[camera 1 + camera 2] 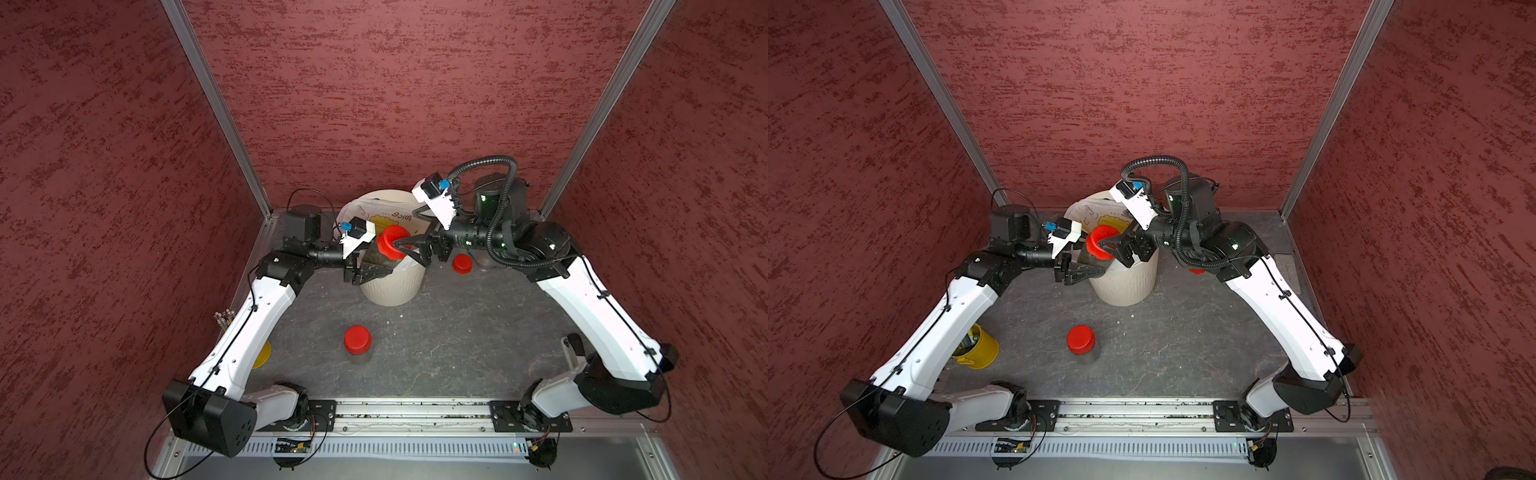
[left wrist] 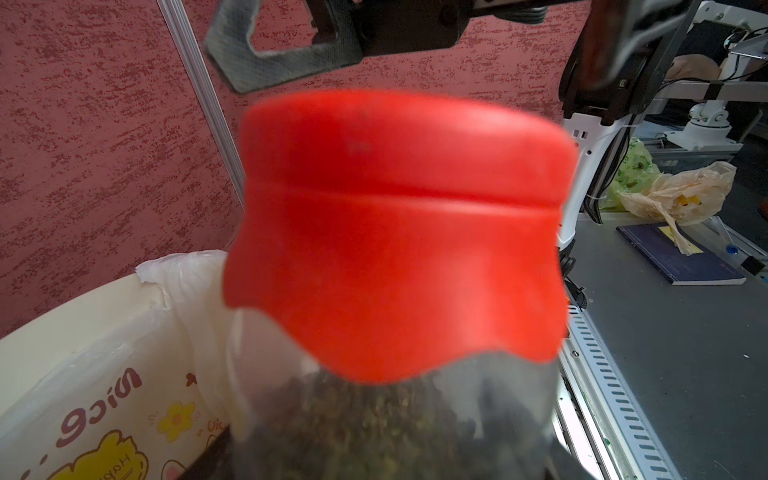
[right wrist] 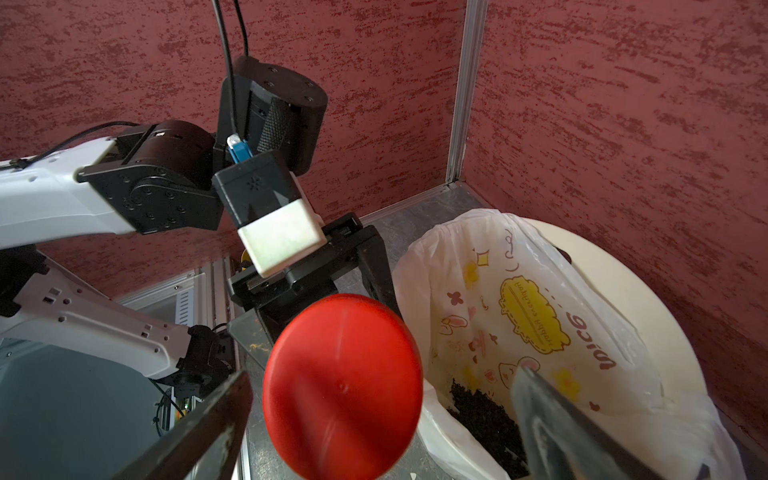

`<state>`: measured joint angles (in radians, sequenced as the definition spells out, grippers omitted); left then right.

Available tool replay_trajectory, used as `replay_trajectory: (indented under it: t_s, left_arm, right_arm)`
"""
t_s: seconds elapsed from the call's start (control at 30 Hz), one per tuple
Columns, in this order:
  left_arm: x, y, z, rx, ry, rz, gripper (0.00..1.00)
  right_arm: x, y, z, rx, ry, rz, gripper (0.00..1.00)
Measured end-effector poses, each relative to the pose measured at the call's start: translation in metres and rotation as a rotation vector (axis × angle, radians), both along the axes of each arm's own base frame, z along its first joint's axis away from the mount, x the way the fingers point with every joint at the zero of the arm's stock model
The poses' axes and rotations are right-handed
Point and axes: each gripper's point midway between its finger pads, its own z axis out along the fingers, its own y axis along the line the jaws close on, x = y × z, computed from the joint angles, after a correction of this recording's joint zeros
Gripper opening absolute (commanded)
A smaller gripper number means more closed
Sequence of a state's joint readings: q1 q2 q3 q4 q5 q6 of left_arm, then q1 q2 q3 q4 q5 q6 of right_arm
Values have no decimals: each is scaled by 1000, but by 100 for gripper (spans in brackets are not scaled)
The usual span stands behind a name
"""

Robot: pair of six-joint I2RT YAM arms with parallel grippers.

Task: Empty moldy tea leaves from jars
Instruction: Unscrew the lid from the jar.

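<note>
Top views: left gripper clamped on leaf-filled jar, tilted over bin rim, presumably so spill lands inside. Right gripper spread wide around red lid, not gripping, likely to unscrew it. Second jar before bin. Third jar right of bin, body indistinct.
Left wrist: lid blurred, fills frame; gripper mostly cut off.
Right wrist: lid hides jar body; loose leaves lie in bin.
</note>
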<state>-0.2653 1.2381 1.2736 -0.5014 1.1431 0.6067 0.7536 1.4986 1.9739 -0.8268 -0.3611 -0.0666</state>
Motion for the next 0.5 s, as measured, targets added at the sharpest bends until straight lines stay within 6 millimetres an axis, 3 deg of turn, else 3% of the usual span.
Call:
replay_trajectory:
  t_s: [0.33,0.5]
  left_arm:
    - [0,0,0,0,0,2,68]
    - [0,0,0,0,0,2,68]
  right_arm:
    - [-4,7,-27,-16,119,-41,99]
    - [-5,8,-27,-9,128,-48,99]
